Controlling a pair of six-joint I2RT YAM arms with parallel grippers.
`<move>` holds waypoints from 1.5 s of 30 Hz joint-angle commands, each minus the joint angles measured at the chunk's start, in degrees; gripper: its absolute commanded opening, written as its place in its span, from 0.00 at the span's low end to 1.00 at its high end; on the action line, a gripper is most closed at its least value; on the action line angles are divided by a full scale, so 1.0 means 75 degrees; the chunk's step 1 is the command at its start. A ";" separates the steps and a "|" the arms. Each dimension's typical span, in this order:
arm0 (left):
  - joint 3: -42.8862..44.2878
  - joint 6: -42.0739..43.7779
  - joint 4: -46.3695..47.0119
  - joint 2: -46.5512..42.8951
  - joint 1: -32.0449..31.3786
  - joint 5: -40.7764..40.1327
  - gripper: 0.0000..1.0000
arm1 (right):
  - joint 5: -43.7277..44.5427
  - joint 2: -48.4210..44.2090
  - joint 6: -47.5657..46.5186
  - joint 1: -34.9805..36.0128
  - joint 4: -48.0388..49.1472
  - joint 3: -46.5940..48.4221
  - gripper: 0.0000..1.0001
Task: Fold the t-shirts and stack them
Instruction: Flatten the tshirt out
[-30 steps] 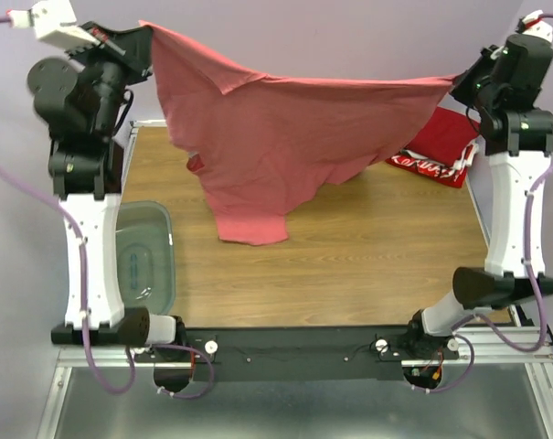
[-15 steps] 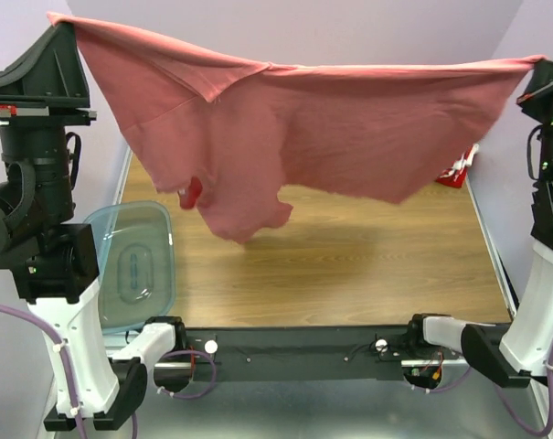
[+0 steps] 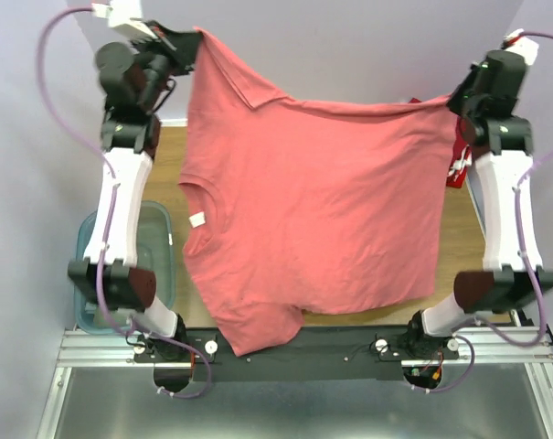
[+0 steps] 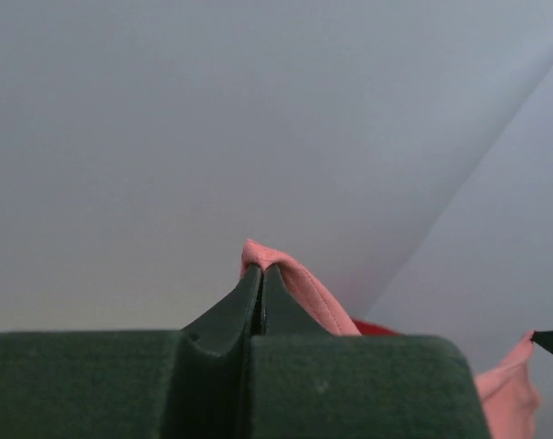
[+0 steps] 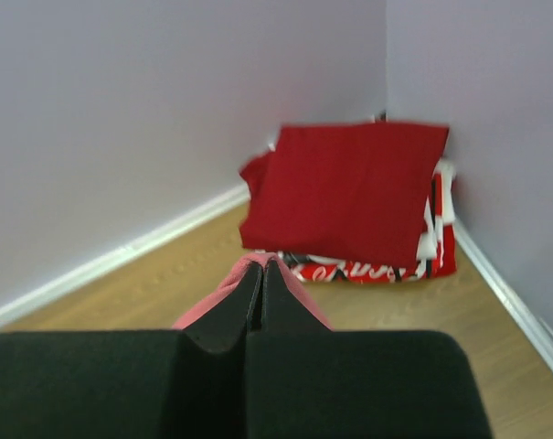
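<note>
The wooden worktop (image 3: 457, 242) is mostly hidden behind the salmon-pink t-shirt (image 3: 313, 210), which hangs spread in the air between the two raised arms. It is turned sideways, with its neck opening and a white tag (image 3: 196, 219) on the left and one sleeve dangling lowest at the near edge. On the near left, partly behind the left arm, stands the translucent bin (image 3: 157, 240). In the far right corner lies a folded dark red t-shirt (image 5: 349, 187) on top of a red t-shirt with white print (image 5: 367, 270). The left gripper (image 3: 192, 41), high at the far left, is pinched tight on the pink cloth's top corner. The right gripper (image 3: 451, 96), high at the far right, is likewise clamped on the opposite top corner.
</note>
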 commanded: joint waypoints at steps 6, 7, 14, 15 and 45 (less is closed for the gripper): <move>0.2288 0.0474 -0.1033 0.1687 -0.0247 0.0210 0.00 | -0.0361 0.1262 0.0258 -0.0085 0.0245 0.0676 0.01; 0.2440 0.0509 -0.1046 0.1735 -0.0258 0.0152 0.00 | -0.0396 0.1321 0.0246 -0.0085 0.0245 0.0828 0.01; 0.2269 0.0649 -0.0801 0.0976 -0.0247 -0.0071 0.00 | -0.0630 0.1112 0.0269 -0.0085 0.0257 0.1311 0.01; 0.2115 0.0650 -0.0730 0.0799 -0.0247 -0.0106 0.00 | -0.0654 0.0995 0.0281 -0.0073 0.0257 0.1287 0.00; -0.0956 0.1248 0.0701 -0.3213 -0.0247 -0.1505 0.00 | 0.1772 -0.2393 -0.0130 -0.0073 0.0304 0.0119 0.00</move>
